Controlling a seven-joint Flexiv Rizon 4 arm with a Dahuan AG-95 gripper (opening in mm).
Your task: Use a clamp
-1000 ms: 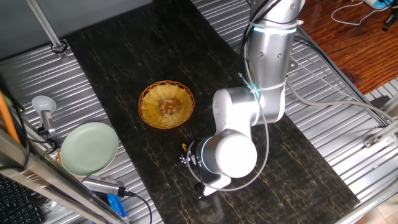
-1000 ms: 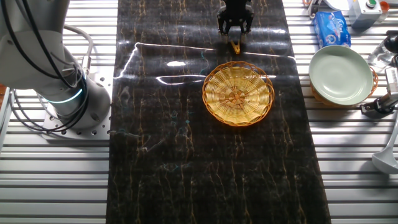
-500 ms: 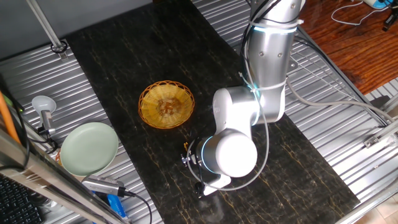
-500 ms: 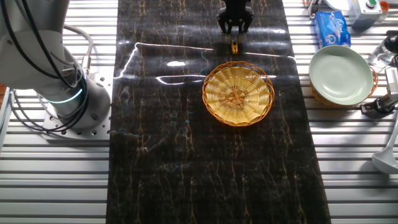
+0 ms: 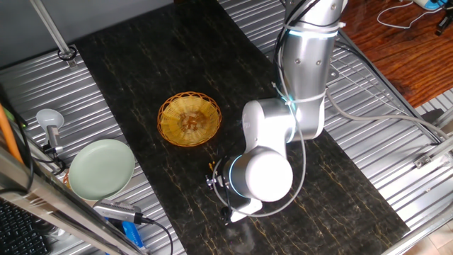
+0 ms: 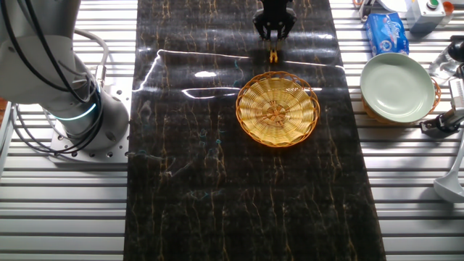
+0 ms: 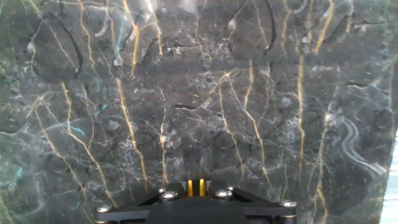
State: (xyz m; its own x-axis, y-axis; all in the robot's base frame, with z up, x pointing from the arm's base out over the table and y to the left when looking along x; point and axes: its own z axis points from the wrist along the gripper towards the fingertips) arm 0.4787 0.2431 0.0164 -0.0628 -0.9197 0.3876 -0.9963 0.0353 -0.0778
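Hanging from the black two-finger tool [image 6: 275,27], the tiny orange-yellow A-shaped plastic clamp [image 6: 274,54] sits pinched between the fingertips, pointing down toward the dark gold-veined marble surface [image 6: 217,181]. Just beyond the clamp, on the side away from the tool, rests the round golden woven basket [image 6: 278,109]. Seen from the hand view, two yellow strips of the clamp [image 7: 194,187] show at the tool's front edge.

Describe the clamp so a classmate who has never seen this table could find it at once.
Start at the round woven basket on the dark marble mat. Just beyond its rim, the black gripper hangs. The clamp is the tiny orange-yellow clip at its fingers, far smaller than the basket.
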